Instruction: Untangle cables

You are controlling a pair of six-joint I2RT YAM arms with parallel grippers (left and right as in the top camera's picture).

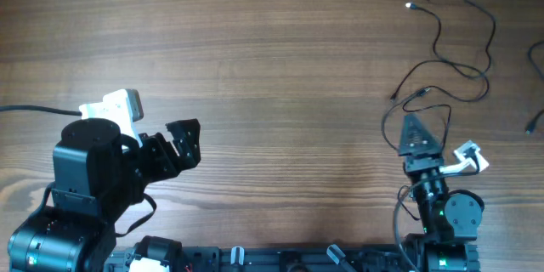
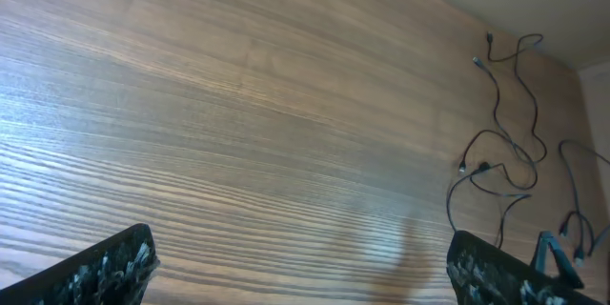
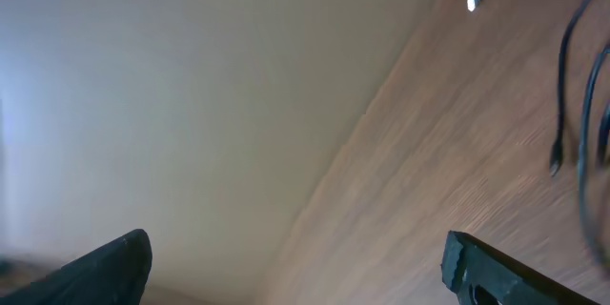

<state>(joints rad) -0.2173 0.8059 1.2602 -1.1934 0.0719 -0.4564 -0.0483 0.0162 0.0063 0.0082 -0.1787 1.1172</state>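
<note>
The wooden table [image 1: 280, 51] is filling the overhead view, its grain running left to right; a plain pale wall [image 3: 172, 86] is showing beyond its edge in the right wrist view; the left gripper [image 1: 189, 140] is hovering over bare wood at the near left, fingers spread wide and holding nothing; the right gripper [image 1: 421, 123] is sitting at the near right, fingers likewise spread and empty; the cables [image 1: 459, 42] are lying as loose black strands at the far right, one loop curving just beside the right gripper; a silvery plug tip [image 1: 409, 5] is glinting.
</note>
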